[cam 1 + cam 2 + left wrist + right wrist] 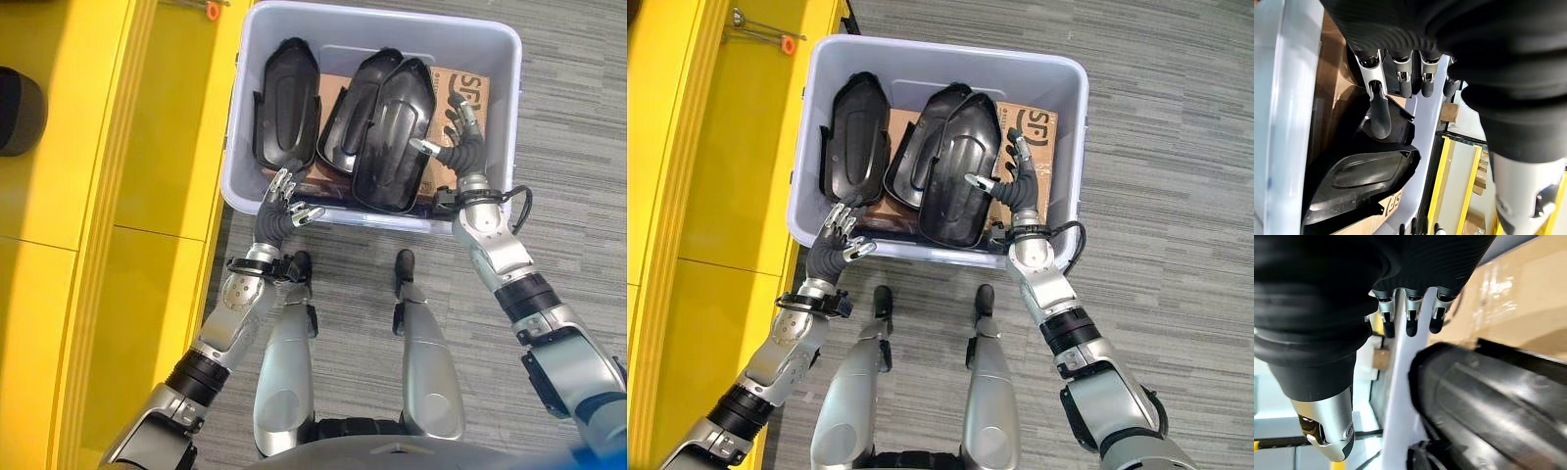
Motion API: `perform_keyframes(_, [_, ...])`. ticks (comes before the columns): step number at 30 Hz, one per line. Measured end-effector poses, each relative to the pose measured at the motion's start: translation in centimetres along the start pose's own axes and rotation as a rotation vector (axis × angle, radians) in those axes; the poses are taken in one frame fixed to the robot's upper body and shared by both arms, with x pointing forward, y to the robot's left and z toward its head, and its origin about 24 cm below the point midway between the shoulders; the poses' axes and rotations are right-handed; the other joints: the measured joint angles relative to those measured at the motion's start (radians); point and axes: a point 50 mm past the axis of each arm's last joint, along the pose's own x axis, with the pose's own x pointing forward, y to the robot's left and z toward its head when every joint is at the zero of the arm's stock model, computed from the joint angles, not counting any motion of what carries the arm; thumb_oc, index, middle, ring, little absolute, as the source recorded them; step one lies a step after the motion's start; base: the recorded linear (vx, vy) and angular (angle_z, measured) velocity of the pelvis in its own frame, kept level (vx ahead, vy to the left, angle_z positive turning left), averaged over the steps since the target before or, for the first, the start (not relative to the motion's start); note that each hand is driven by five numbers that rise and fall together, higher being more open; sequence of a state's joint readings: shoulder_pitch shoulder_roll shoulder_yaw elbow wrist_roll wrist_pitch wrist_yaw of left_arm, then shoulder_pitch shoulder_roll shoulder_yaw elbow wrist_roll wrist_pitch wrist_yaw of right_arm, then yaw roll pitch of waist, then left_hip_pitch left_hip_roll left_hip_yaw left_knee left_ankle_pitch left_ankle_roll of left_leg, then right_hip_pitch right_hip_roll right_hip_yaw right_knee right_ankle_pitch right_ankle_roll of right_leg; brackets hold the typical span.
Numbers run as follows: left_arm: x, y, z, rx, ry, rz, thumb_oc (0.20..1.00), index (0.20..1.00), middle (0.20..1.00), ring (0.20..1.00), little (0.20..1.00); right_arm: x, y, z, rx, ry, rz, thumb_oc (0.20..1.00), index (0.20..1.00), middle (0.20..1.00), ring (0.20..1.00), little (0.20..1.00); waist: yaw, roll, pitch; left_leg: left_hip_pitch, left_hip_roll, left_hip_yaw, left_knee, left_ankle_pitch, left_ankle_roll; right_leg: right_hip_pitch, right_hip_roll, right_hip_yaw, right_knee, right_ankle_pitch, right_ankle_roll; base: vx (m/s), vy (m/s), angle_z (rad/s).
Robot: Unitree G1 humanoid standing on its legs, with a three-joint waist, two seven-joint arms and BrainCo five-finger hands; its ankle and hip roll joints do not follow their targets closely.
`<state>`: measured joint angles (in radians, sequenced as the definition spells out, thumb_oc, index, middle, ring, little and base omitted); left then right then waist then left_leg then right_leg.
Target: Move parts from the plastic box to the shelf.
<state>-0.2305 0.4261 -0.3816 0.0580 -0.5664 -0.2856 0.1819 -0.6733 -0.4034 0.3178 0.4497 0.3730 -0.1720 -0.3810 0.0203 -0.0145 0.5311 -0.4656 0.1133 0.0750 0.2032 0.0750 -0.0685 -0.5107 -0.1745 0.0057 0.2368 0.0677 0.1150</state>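
Yellow shelf (69,235) runs along the robot's left; grey plastic box (245,108) sits on the carpet straight ahead, its near wall toward the robot. Inside, on a cardboard sheet (470,93), lie three black shell parts, long axes running near-to-far: one alone on the left (287,98), two overlapping toward the right, the top one (392,137) leaning its near end against the near wall. Right hand (1014,191) is inside the box just beside that top part's right edge, fingers spread and nearly straight, thumb pointing toward the part, clamped on nothing. Left hand (282,206) hovers at the near rim, fingers loosely apart, empty (just short of the left part's near end). Judgement: the right hand is nearer the top part, which lies to its left.
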Motion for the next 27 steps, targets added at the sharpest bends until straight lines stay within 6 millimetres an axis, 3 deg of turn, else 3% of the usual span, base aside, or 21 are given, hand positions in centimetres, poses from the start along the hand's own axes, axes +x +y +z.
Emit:
perform_keyframes(4, [0.0,0.2,0.0,0.012,0.002,0.000,1.000,1.000,1.000,1.000,1.000,0.0,-0.7,-1.0,0.014,0.049,-0.047,1.000,1.000,1.000,1.000,1.000,0.001,0.001,0.001,-0.008,-0.002,-0.002,0.009,-0.003,0.003,-0.004,-0.002,-0.002,0.002,0.003,-0.004,-0.01,0.002,0.01])
perform_keyframes(10, [-0.1,0.3,0.0,0.014,0.006,0.016,1.000,1.000,1.000,1.000,1.000,0.8,-1.7,0.2,0.047,0.009,-0.122,1.000,1.000,1.000,1.000,1.000,0.000,0.003,0.015,-0.045,-0.001,-0.002,0.025,-0.006,-0.002,-0.044,-0.001,0.002,0.016,0.003,-0.003,0.00,0.000,0.00])
perform_keyframes(18, [-0.3,0.4,-0.1,0.014,0.011,0.021,1.000,1.000,1.000,1.000,1.000,0.9,-2.9,-0.5,0.036,0.038,-0.197,1.000,1.000,1.000,1.000,1.000,0.000,0.004,0.016,-0.081,-0.001,-0.001,0.031,-0.004,0.003,-0.081,-0.001,0.005,0.023,0.005,-0.001,0.00,0.000,0.00])
perform_keyframes(27, [-0.2,0.1,0.3,0.005,-0.009,0.012,1.000,1.000,1.000,1.000,1.000,0.8,-0.7,-0.4,0.066,0.037,-0.146,1.000,1.000,1.000,1.000,1.000,0.010,0.006,0.019,-0.163,0.001,-0.013,0.067,-0.012,0.003,-0.153,0.000,-0.001,0.052,-0.003,-0.009,0.00,-0.002,0.02])
